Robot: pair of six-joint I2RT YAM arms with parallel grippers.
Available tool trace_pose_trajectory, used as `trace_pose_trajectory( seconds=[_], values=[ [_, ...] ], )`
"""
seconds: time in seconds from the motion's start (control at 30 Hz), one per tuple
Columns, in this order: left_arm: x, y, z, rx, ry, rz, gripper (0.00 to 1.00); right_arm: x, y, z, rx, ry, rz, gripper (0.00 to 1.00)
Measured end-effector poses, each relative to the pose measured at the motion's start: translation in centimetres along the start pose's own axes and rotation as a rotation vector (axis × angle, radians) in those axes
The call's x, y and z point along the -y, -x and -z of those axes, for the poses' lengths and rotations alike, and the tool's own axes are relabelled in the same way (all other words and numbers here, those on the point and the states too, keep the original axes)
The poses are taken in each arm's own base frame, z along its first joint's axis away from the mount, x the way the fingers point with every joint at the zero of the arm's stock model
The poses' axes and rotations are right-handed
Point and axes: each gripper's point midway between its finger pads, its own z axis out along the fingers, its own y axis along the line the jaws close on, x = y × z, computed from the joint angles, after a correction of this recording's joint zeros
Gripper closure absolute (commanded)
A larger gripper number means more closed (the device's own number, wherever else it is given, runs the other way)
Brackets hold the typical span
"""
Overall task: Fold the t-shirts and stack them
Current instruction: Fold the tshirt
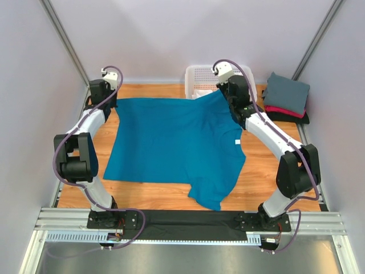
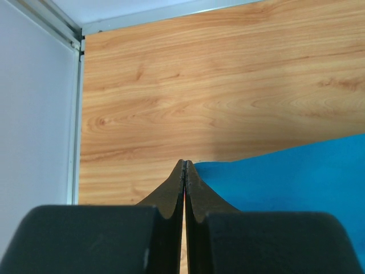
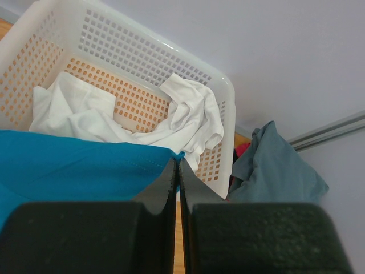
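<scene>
At the left gripper (image 2: 183, 165): I'm seeing the jaws pressing together, tip sitting at the far-left corner of the teal t-shirt (image 1: 171, 142); cloth is touching the right finger (image 2: 197, 188), but I can't tell if any is caught between.
Right gripper (image 3: 177, 162): I'm seeing the jaws pressing together and pinching the teal t-shirt's far-right corner, holding it raised over the near rim of the basket (image 3: 171, 51).
Teal t-shirt: I'm watching it lying spread across the middle of the table (image 1: 268, 177), far edge stretching between the two grippers, near-right part bunching into a fold; the white label (image 1: 238, 142) is showing on its right side.
Basket: I'm seeing it standing at the far edge, just behind the right gripper, with a crumpled white t-shirt (image 3: 188, 114) lying inside.
Stack: I'm seeing folded shirts sitting in the far-right corner, beside the basket: slate-grey t-shirt (image 1: 287, 91) on top, red-pink t-shirt (image 1: 282, 109) under it, black t-shirt (image 1: 288, 118) at the bottom.
Near edge: I'm seeing a black base panel running between the arm bases.
</scene>
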Motion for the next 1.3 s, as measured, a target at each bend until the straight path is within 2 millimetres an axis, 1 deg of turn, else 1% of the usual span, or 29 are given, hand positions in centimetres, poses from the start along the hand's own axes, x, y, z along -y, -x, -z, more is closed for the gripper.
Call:
trace_pose_trajectory(
  seconds=[0.07, 0.17, 0.27, 0.37, 0.5, 0.6, 0.77, 0.97, 1.17, 1.23, 1.3],
  values=[
    [0.0, -0.1, -0.2, 0.018, 0.002, -0.007, 1.0, 0.3, 0.3, 0.5, 0.009, -0.002, -0.004, 0.99],
    [0.0, -0.7, -0.5, 0.03, 0.011, -0.02, 1.0, 0.5, 0.7, 1.0, 0.02, -0.003, -0.011, 1.0],
    [-0.1, -1.7, -0.6, 0.029, 0.026, -0.041, 1.0, 0.4, 0.3, 1.5, 0.019, 0.001, -0.013, 1.0],
    [-0.2, -2.3, -0.7, 0.032, 0.039, -0.063, 1.0, -0.1, -0.6, 2.2, 0.008, 0.013, -0.015, 1.0],
    [-0.5, -2.1, -0.8, 0.052, 0.053, -0.096, 1.0, -0.9, -1.5, 2.7, -0.01, 0.03, -0.023, 1.0],
    [-0.7, -2.4, -0.7, 0.054, 0.067, -0.119, 1.0, -1.8, -2.2, 3.1, -0.023, 0.046, -0.032, 1.0],
    [-0.8, -3.8, 0.3, 0.045, 0.08, -0.158, 1.0, -3.0, -3.2, 3.9, -0.048, 0.065, -0.029, 0.99],
    [-0.9, -3.8, 0.7, 0.048, 0.082, -0.184, 1.0, -4.2, -5.0, 4.8, -0.089, 0.081, -0.017, 0.99],
    [-0.9, -3.7, 1.7, 0.06, 0.08, -0.208, 1.0, -4.9, -6.3, 6.3, -0.107, 0.096, -0.045, 1.0],
    [-0.7, -3.9, 2.1, 0.063, 0.074, -0.218, 1.0, -5.2, -6.8, 6.8, -0.119, 0.103, -0.051, 1.0],
    [-0.4, -4.6, 2.4, 0.058, 0.07, -0.23, 1.0, -5.7, -7.5, 7.4, -0.135, 0.109, -0.054, 0.99]
  ],
)
